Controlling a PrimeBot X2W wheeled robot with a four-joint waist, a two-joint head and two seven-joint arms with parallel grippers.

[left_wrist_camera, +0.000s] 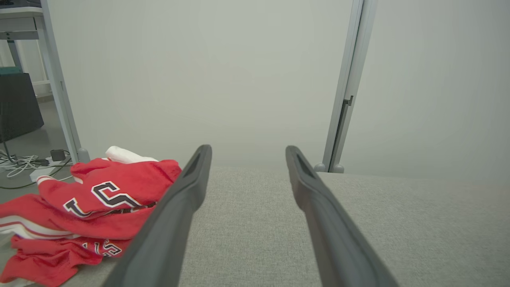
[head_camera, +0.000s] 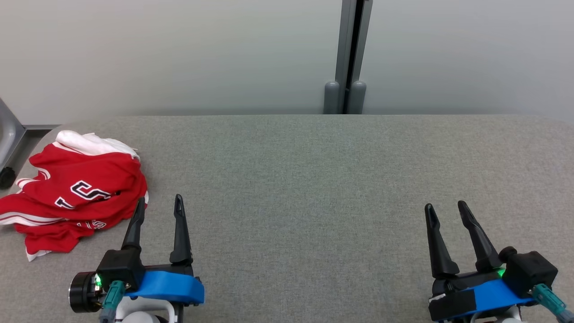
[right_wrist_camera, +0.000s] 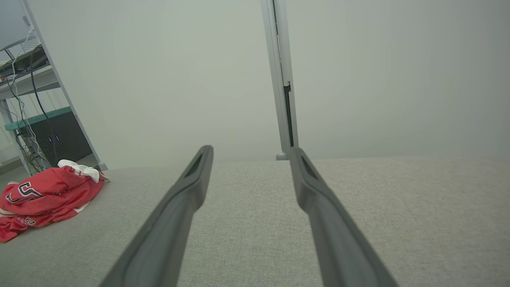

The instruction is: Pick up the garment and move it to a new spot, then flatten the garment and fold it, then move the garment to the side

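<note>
Nearest the head camera, the left gripper [head_camera: 160,199] and right gripper [head_camera: 445,205] hover low over the grey fabric-covered table [head_camera: 314,179], both with jaws spread wide and holding nothing. A crumpled red jersey with white trim and black-and-white lettering [head_camera: 76,193] lies heaped at the table's left edge, just beside the left gripper; I cannot tell whether they touch. By my reading nothing is done yet: pickup, moving, flattening, folding and setting aside all remain.

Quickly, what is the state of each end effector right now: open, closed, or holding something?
Left end effector: open, holding nothing; the garment lies beside it.
Right end effector: open, holding nothing.
</note>
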